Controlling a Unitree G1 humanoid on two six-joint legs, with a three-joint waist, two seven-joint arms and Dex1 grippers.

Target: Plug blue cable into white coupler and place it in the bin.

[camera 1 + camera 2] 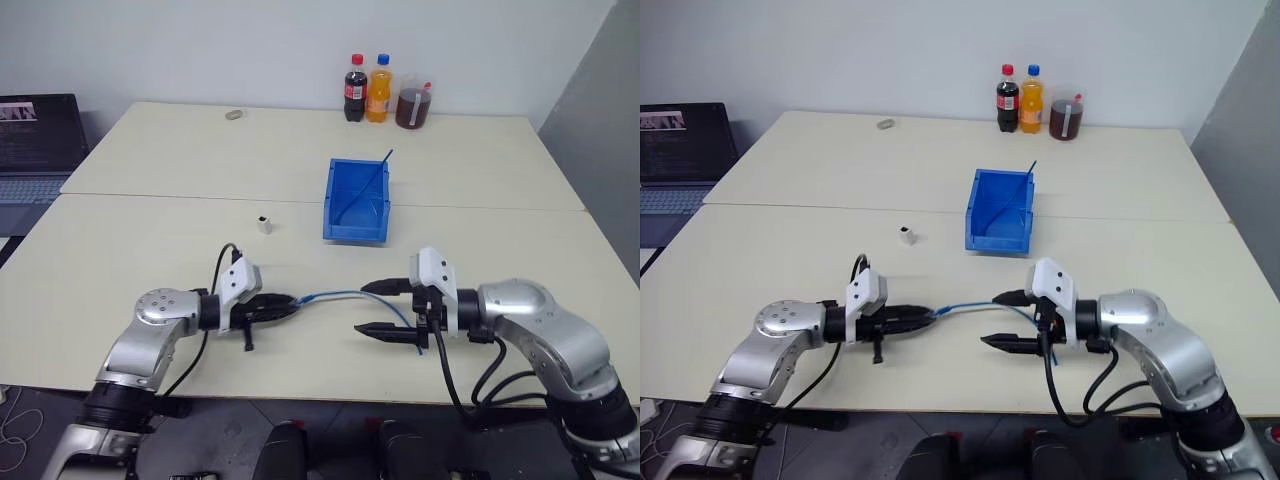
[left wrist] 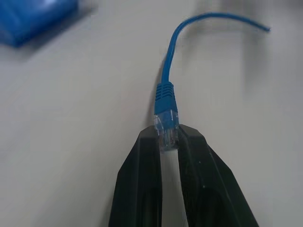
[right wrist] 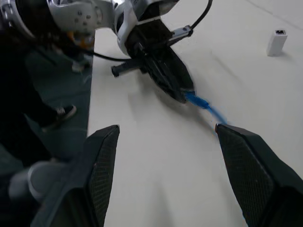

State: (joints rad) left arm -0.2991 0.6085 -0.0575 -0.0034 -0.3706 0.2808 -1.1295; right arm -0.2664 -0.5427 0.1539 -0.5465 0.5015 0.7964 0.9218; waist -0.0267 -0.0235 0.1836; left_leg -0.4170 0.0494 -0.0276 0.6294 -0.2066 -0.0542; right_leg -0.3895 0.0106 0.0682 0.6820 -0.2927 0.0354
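Table [image 1: 150, 250]: left gripper [image 2: 169, 138] pinches blue cable [image 2: 166, 90] plug.

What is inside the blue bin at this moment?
Inside the bin only a thin dark strand shows, leaning against its right rear corner and sticking above the rim. The floor just behind the front lip is hidden.

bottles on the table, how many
2: a cola bottle and an orange soda bottle stand side by side at the far table edge, beside a cup of dark drink.
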